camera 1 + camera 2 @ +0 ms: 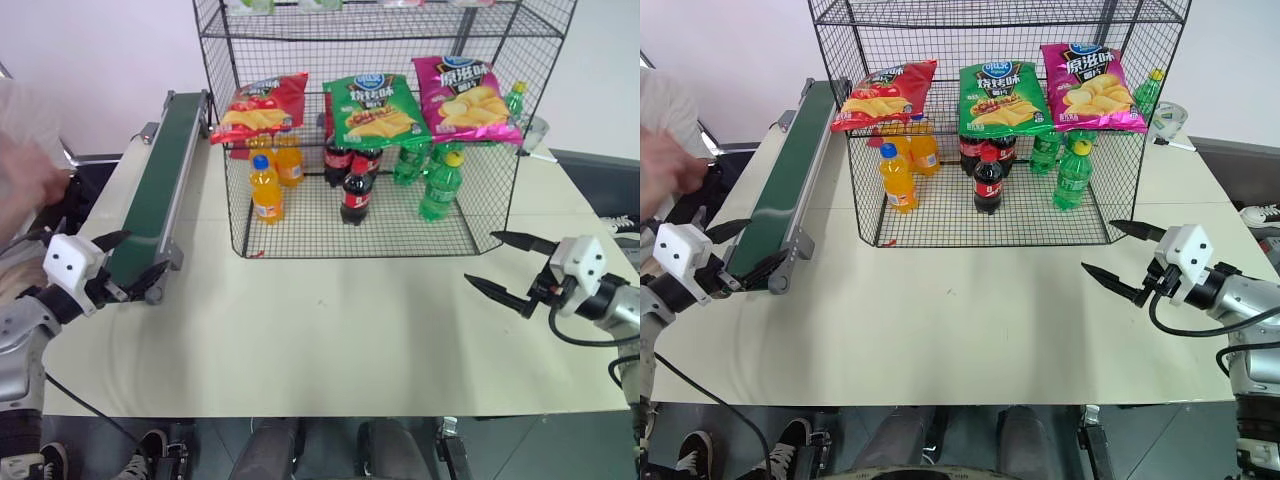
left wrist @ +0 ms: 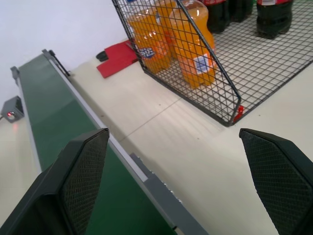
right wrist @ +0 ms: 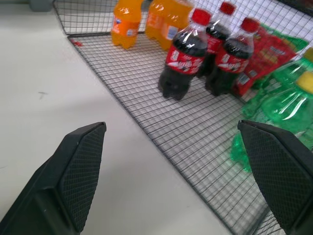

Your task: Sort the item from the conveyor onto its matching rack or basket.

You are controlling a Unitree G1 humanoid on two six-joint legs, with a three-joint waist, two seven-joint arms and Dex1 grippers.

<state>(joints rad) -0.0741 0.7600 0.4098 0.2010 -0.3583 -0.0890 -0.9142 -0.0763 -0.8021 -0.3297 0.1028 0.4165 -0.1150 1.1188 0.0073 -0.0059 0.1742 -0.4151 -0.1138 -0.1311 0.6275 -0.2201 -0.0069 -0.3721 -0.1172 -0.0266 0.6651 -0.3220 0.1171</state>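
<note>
A shiny red crisp bag lies on the left of the middle shelf of the black wire rack. The dark green conveyor runs along the table's left side, its belt bare. My left gripper hangs open at the conveyor's near end, with one finger over the belt and nothing between the fingers. My right gripper is open over the table, right of the rack's front corner, also holding nothing. It faces the cola bottles.
On the same shelf lie a green crisp bag and a pink crisp bag. Orange bottles, cola bottles and green bottles stand on the rack floor. A person's hand is left of the conveyor.
</note>
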